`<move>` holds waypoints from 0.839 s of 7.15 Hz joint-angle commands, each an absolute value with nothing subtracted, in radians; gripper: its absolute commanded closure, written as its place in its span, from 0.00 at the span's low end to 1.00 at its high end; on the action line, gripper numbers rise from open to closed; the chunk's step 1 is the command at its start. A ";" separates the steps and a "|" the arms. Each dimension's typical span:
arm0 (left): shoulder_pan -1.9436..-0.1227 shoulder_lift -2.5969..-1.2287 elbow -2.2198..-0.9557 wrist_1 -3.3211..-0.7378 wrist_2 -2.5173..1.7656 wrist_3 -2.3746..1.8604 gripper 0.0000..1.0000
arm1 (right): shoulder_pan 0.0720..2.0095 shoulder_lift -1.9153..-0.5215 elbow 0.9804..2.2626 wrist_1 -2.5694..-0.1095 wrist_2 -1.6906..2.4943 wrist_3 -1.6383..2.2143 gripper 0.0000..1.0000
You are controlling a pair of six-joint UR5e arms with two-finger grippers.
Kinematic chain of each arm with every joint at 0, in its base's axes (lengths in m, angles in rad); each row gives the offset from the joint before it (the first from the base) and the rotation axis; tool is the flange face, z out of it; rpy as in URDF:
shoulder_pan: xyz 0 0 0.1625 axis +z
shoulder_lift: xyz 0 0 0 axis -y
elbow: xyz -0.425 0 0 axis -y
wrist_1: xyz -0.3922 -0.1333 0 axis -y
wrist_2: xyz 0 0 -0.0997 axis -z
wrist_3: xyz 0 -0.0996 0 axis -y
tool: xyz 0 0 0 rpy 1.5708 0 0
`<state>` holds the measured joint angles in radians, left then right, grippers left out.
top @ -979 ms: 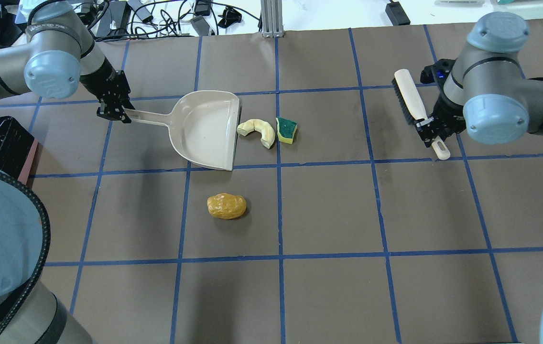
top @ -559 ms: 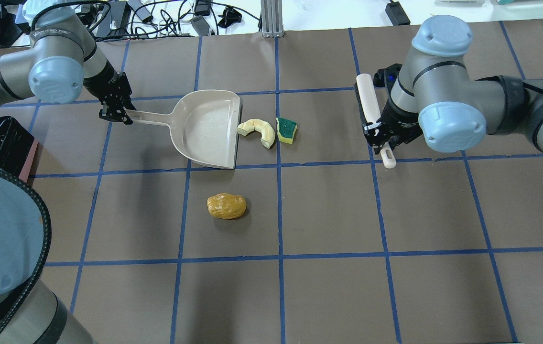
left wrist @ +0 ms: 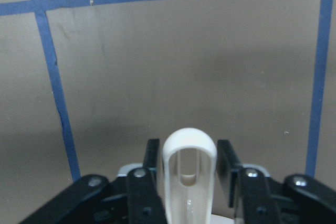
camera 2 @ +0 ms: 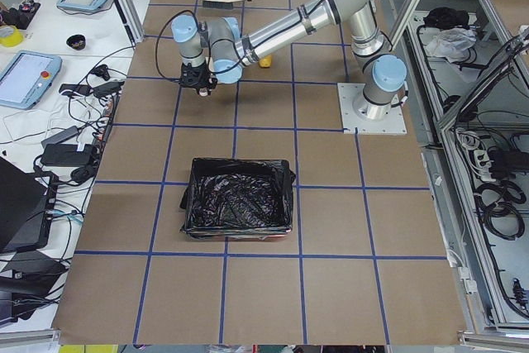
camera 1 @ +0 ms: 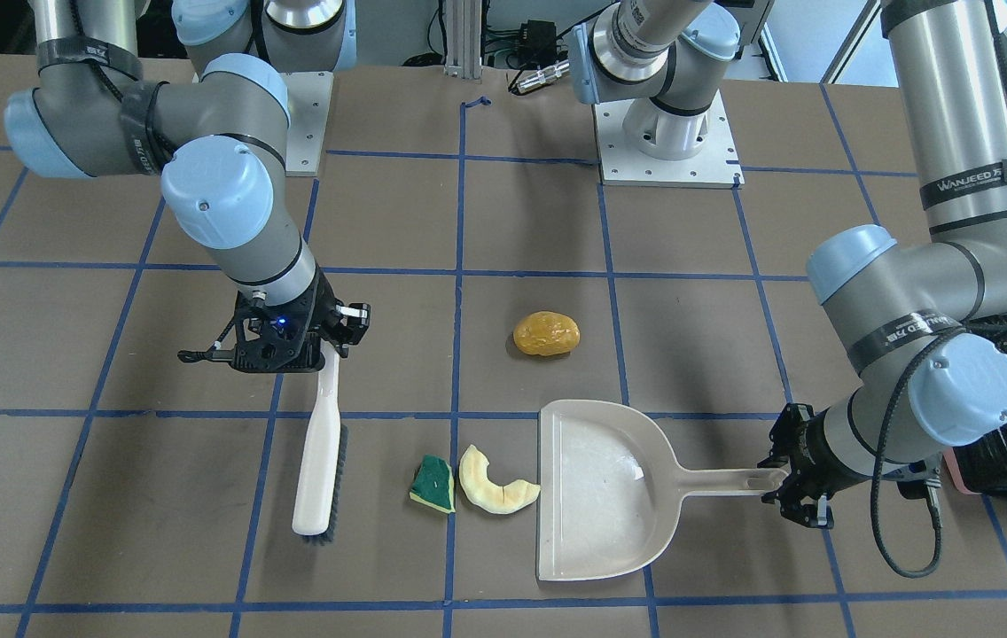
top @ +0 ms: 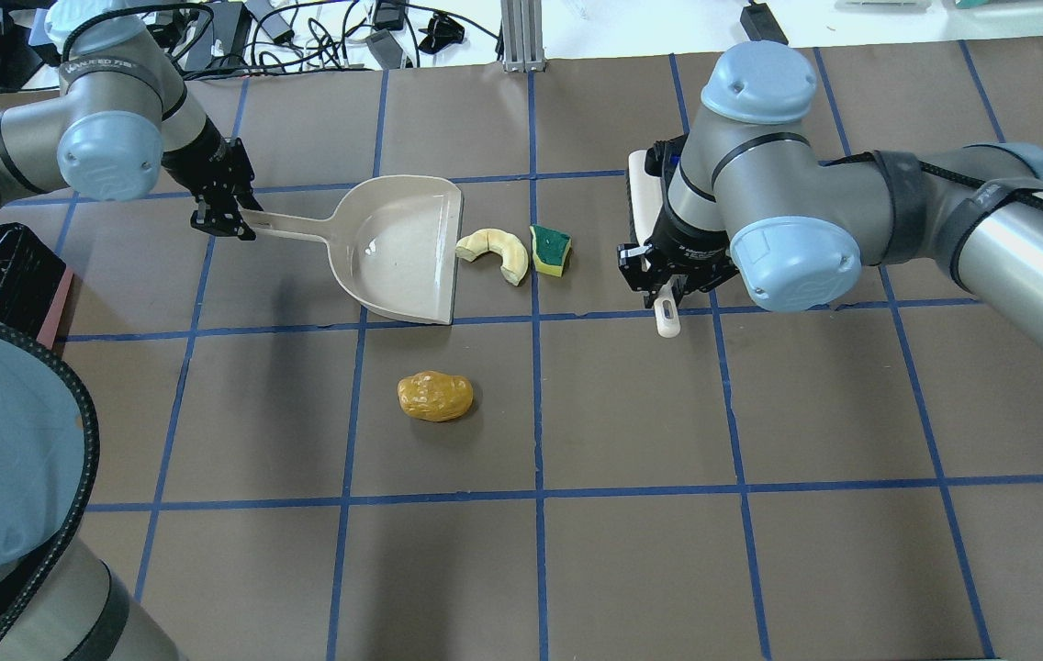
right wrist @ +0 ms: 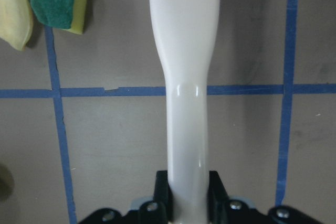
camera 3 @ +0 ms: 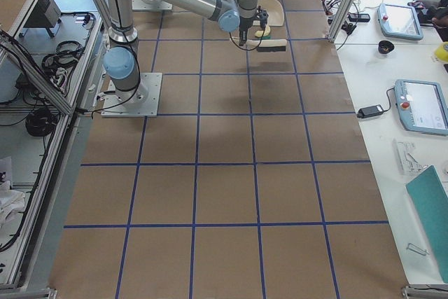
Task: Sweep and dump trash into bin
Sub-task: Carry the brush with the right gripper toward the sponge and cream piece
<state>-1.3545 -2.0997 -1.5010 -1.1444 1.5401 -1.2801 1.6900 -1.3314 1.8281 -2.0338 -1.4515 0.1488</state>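
Potato piece (top: 435,396) nearest robot, alone on table (top: 632,551). Beyond it, L gripper (top: 226,220) clamped on dustpan (top: 393,248) handle. Cream slice (top: 496,250) touches dustpan's open lip, sponge wedge (top: 550,250) just beside slice. R gripper (top: 661,285) clamped on brush (camera 1: 319,452) handle, bristles toward sponge wedge. Bin (camera 2: 238,204) w/ black bag at robot's left, well apart from trash.

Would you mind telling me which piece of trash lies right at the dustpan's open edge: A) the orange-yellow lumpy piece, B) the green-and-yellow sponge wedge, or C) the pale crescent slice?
C: one end of the pale crescent slice meets the open edge of the dustpan, while the sponge wedge sits on the slice's far side and the orange-yellow lumpy piece lies well apart, nearer the robot.
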 commanded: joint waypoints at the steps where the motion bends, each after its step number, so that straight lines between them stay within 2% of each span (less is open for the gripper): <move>1: -1.355 -2.100 -1.500 -1.144 1.539 -1.278 1.00 | 1.700 -1.322 1.827 -2.034 -1.393 0.201 1.00; 6: -1.355 -2.098 -1.500 -1.144 1.542 -1.287 1.00 | 1.733 -1.235 1.724 -2.037 -1.391 0.209 1.00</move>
